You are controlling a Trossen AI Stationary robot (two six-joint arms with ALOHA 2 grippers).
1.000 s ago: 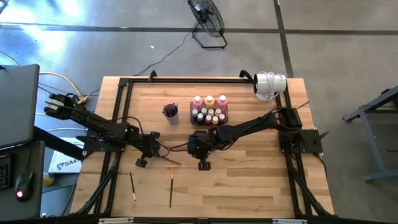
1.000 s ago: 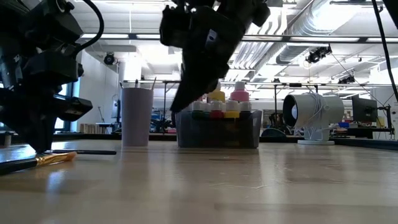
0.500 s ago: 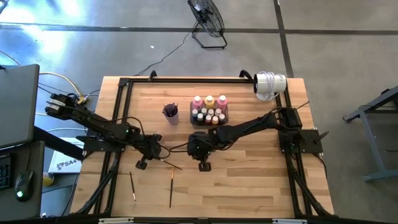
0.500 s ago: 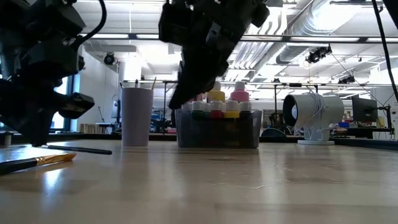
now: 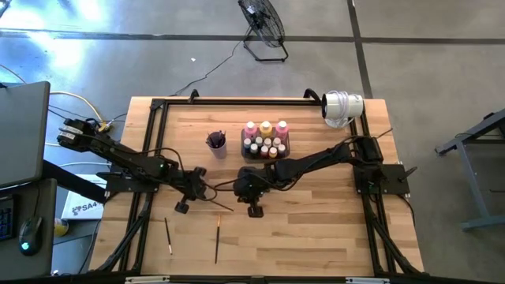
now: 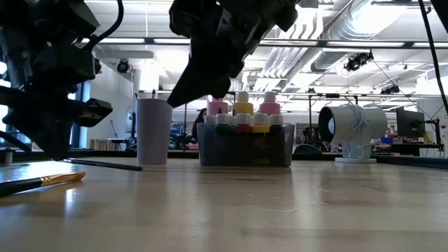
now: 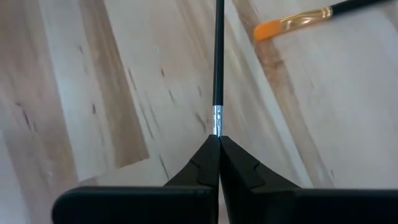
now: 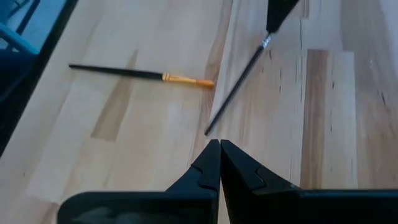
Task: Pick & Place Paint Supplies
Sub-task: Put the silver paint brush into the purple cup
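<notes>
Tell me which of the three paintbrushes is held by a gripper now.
The thin dark paintbrush pinched at its silver ferrule by the left gripper. The other two brushes lie free on the table, nearer its front edge.

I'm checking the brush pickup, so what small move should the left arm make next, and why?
Probably lift a little. The left gripper has its jaws shut on the ferrule end of a brush, whose far end looks still down on the table. The purple cup beyond looks the likely target, so clearance comes first.
</notes>
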